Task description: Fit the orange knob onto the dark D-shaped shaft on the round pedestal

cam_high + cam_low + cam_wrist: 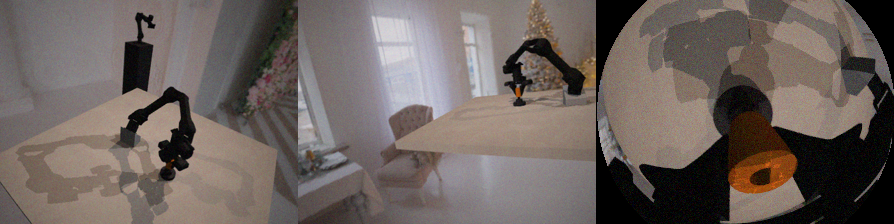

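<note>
The orange knob (169, 164) (518, 92) (751, 132) is upright over the round pedestal (168, 176) (519, 104) (722, 116). My gripper (171, 162) (518, 89) (750, 135) is shut on the knob, with one finger on either side. In the exterior view a short dark stretch shows between the knob's lower end and the pedestal's wide base, so the knob is above that base. The wrist view shows the knob's top face with a dark hole. The shaft's flat side and how far the shaft reaches into the knob are hidden.
The arm's grey base block (128, 137) (575, 99) stands on the wooden table (225, 144) (486, 134). Shadows of the arm lie across the table. The table's front edge shows in the exterior view, with an armchair (407, 134) beyond it.
</note>
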Action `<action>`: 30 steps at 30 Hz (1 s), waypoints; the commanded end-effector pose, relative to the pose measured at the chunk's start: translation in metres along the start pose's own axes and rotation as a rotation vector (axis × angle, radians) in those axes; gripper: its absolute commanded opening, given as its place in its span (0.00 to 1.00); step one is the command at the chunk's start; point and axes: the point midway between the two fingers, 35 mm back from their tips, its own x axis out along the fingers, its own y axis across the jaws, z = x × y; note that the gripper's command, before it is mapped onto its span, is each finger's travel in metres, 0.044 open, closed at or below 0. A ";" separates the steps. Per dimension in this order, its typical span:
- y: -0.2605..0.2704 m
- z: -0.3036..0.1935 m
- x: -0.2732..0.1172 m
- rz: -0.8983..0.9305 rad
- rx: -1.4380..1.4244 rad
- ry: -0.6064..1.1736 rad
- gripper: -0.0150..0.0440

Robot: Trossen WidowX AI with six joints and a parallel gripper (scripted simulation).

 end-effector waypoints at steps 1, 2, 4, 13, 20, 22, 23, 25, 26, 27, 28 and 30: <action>0.004 -0.002 -0.003 0.007 0.000 -0.002 0.25; 0.004 -0.002 -0.003 0.007 0.000 -0.002 0.25; 0.004 -0.002 0.001 0.007 0.000 -0.002 0.25; 0.004 -0.002 0.003 0.007 0.000 -0.002 0.25; 0.003 -0.001 0.001 0.007 0.000 -0.002 0.25; 0.002 -0.001 -0.001 0.007 0.000 -0.002 0.25; 0.002 -0.001 -0.001 0.007 0.000 -0.002 0.25; 0.000 -0.001 -0.003 0.007 0.001 -0.002 0.25; 0.000 -0.001 -0.003 0.007 0.009 -0.002 0.25; 0.000 -0.001 -0.003 0.007 0.026 -0.002 0.25; 0.000 0.000 -0.003 0.007 0.054 -0.002 0.25; -0.001 0.000 -0.003 0.007 0.125 -0.002 0.25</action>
